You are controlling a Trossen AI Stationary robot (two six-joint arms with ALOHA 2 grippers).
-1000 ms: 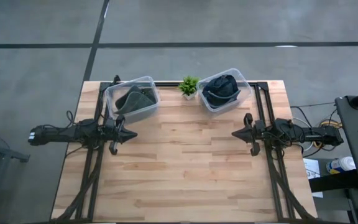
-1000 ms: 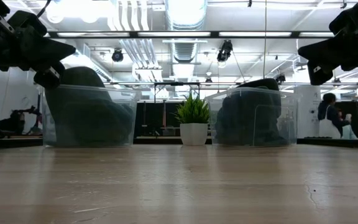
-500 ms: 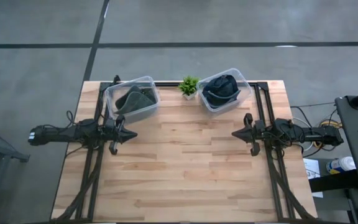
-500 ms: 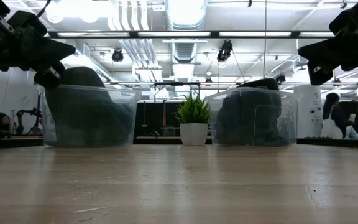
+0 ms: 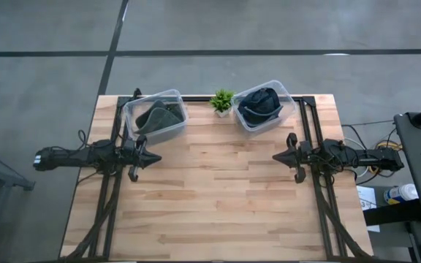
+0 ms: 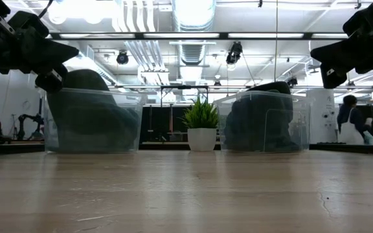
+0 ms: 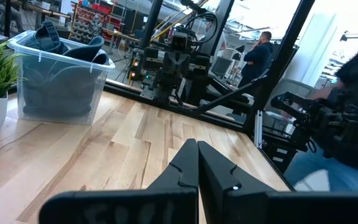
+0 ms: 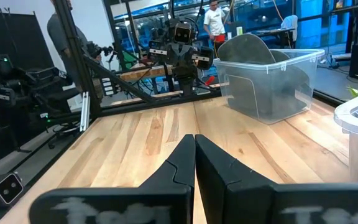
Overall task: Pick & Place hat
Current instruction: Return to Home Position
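Two arms reach in over the wooden counter (image 5: pixel 210 204) from opposite sides, their tips facing each other and well apart. On the left, the left gripper (image 5: pixel 157 158) hangs above the boards with its fingers (image 7: pixel 182 168) pressed together, holding nothing. Toward the far edge, the left transparent bin (image 5: pixel 131 111) holds the dark grey-green caps. A small potted plant (image 5: pixel 221 101) stands between the two bins. The right transparent bin (image 5: pixel 289 100) holds the blue caps (image 5: pixel 260 102), which rise a little above its rim. On the right, the right gripper (image 5: pixel 275 157) hangs with its fingers (image 8: pixel 182 162) likewise together and empty.
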